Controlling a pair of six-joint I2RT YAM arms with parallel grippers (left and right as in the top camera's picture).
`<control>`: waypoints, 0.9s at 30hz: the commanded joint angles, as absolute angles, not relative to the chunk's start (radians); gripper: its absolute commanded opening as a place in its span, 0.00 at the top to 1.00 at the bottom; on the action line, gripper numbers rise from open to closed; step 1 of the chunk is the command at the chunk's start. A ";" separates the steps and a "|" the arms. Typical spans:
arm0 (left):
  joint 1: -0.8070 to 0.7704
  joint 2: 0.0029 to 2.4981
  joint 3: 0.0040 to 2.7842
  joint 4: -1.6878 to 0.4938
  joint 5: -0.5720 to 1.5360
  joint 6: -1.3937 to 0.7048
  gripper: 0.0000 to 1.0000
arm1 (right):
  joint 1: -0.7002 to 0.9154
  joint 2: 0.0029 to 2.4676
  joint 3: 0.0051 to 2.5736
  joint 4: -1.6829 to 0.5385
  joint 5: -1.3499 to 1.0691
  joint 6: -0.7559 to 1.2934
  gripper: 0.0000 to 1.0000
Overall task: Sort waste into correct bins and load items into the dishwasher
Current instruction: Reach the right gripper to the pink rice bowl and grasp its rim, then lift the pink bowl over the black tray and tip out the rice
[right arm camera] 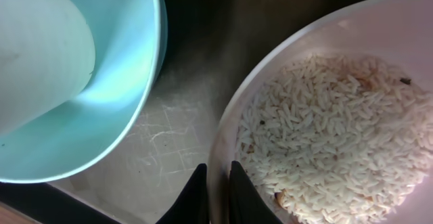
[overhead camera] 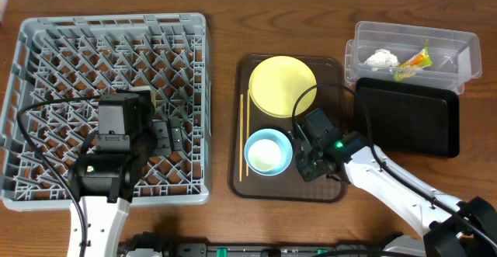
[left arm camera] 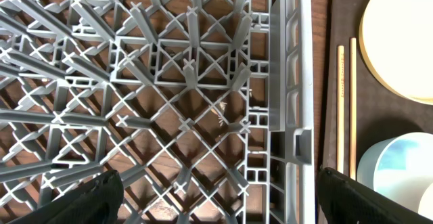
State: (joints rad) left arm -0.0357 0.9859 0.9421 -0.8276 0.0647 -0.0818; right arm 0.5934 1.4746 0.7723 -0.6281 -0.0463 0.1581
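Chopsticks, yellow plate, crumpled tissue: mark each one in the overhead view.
chopsticks (overhead camera: 241,137), overhead view, mid-length of the sticks.
yellow plate (overhead camera: 281,85), overhead view, centre of its face.
crumpled tissue (overhead camera: 380,58), overhead view, middle of the wad.

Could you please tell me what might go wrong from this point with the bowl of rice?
1. The right gripper pinches only the rim of the pinkish-white round bowl, which holds loose whitish rice scraps. The bowl may tilt when lifted and spill rice onto the brown serving tray.
2. The light blue round bowl, with a small white cup inside, sits close beside it, so a swing could knock them.
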 commanded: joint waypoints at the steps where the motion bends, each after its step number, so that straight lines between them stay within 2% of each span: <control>1: -0.039 0.986 0.960 -0.830 0.067 -0.088 0.07 | 0.604 1.478 0.765 -0.617 0.011 0.145 0.94; 5: -0.039 0.986 0.960 -0.830 0.067 -0.088 0.07 | 0.603 1.478 0.776 -0.576 0.012 0.141 0.99; 18: -0.039 0.986 0.960 -0.830 0.067 -0.088 0.07 | 0.588 1.477 1.010 -0.649 0.071 0.145 0.99; 27: -0.039 0.986 0.960 -0.830 0.067 -0.088 0.07 | 0.432 1.477 1.246 -0.771 0.043 0.145 0.99</control>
